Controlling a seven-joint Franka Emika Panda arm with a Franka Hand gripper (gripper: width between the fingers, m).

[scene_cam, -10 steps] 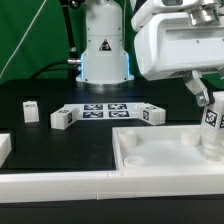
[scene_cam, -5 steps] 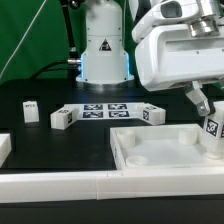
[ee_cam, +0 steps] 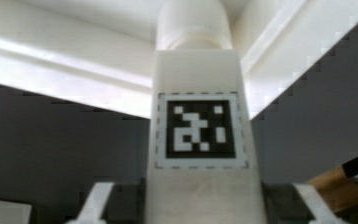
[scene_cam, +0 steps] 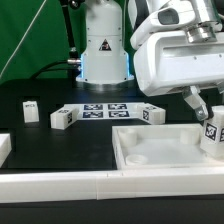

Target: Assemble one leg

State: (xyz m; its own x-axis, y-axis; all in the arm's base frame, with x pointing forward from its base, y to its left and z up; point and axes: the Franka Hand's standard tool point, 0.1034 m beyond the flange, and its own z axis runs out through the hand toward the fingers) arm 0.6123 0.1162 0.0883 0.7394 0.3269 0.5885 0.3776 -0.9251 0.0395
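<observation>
My gripper (scene_cam: 204, 112) is shut on the leg (scene_cam: 211, 135), a small white post with a black-and-white tag, and holds it upright at the exterior view's right. The leg's lower end is at the right-hand corner of the wide white square panel (scene_cam: 150, 152); whether it touches is hidden. In the wrist view the leg (ee_cam: 202, 110) fills the middle, tag facing the camera, between my gripper's (ee_cam: 202, 205) fingers (ee_cam: 98, 200). The panel's white rim (ee_cam: 51, 70) lies beyond it.
Three more tagged white legs (scene_cam: 30, 110) (scene_cam: 62, 118) (scene_cam: 151, 114) lie on the black table near the marker board (scene_cam: 104, 110). A long white rail (scene_cam: 60, 186) lies along the front. A white piece (scene_cam: 4, 148) sits at the left edge. The robot base (scene_cam: 103, 45) stands behind.
My gripper has come down with the leg, which now sits lower, at the panel's right-hand corner.
</observation>
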